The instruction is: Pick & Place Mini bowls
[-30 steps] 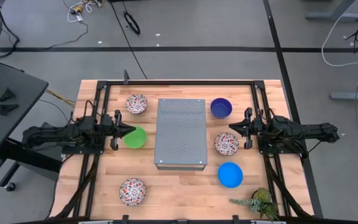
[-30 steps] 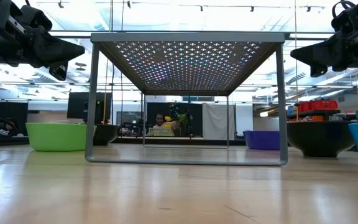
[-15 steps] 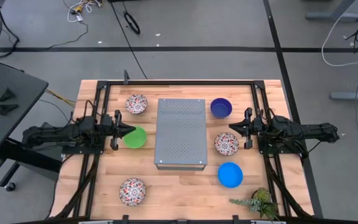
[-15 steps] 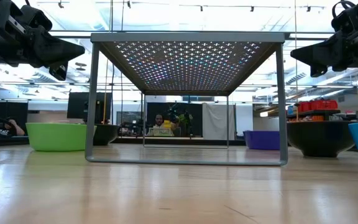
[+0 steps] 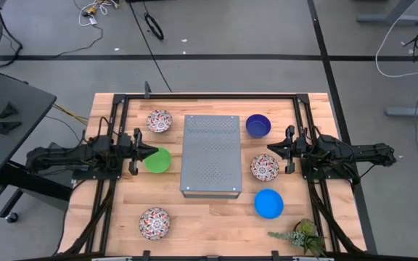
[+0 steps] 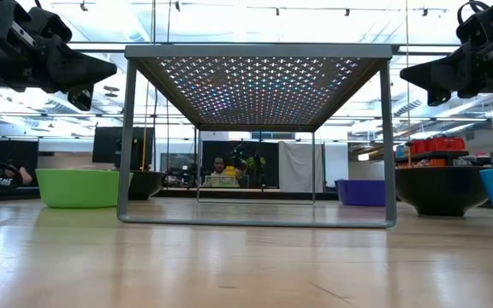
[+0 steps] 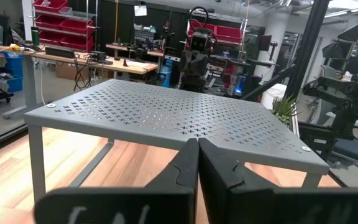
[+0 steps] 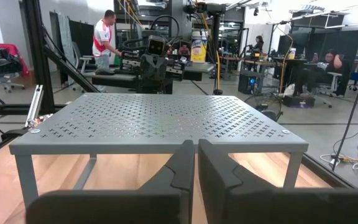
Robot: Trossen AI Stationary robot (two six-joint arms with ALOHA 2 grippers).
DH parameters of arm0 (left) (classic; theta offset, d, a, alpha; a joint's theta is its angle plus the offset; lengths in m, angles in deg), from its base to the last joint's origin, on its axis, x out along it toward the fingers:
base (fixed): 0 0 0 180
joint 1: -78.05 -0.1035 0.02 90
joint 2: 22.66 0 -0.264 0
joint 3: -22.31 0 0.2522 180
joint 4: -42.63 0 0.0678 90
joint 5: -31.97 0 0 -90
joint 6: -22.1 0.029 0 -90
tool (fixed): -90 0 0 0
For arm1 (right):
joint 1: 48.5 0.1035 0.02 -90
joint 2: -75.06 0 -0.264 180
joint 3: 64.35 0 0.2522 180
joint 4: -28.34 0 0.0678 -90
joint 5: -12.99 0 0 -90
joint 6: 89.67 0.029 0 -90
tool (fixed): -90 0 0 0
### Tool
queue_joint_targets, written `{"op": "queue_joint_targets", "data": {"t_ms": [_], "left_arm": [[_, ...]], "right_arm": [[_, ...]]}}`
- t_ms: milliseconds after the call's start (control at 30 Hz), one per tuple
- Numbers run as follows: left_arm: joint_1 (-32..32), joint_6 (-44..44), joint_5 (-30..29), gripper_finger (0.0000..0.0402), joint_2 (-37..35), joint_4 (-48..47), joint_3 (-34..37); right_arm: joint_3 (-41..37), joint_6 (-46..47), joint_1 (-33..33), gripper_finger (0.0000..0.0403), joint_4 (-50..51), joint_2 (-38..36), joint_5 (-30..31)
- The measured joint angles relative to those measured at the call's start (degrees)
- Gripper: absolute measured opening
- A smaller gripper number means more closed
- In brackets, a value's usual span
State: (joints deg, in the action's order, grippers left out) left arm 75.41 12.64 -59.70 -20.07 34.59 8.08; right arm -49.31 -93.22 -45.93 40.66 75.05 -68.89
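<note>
the desk (image 5: 209, 217) carries a grey box (image 5: 210, 154) at its middle, with six bowls around it. the left tool (image 5: 153, 152), clenched and empty, hangs over the green bowl (image 5: 159, 161). the right tool (image 5: 270, 149), clenched and empty, hangs between the navy bowl (image 5: 257, 125) and a floral bowl (image 5: 264, 168).

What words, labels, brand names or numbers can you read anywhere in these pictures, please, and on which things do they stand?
None can be read.
Mini bowls, grey perforated metal stand and wooden table: no print.
Left gripper and right gripper: no legible marking.
Poster-like sheet in the room behind, right wrist view: too small to read.
</note>
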Motion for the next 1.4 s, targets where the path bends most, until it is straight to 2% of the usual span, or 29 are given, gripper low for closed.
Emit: {"op": "queue_joint_targets", "data": {"t_ms": [1033, 1233, 1400], "left_arm": [[0.00, 0.00, 0.00, 0.0014, 0.00, 0.00, 0.00], [0.00, 0.00, 0.00, 0.0014, 0.00, 0.01, 0.00], [-0.01, 0.00, 0.00, 0.0014, 0.00, 0.00, 0.00]], "right_arm": [[-0.01, 0.00, 0.00, 0.0027, -0.04, 0.00, 0.00], [0.00, 0.05, 0.02, 0.0027, -2.50, 0.00, 0.00], [0.00, 6.23, 0.01, 0.0027, -7.12, 0.00, -0.01]]}}
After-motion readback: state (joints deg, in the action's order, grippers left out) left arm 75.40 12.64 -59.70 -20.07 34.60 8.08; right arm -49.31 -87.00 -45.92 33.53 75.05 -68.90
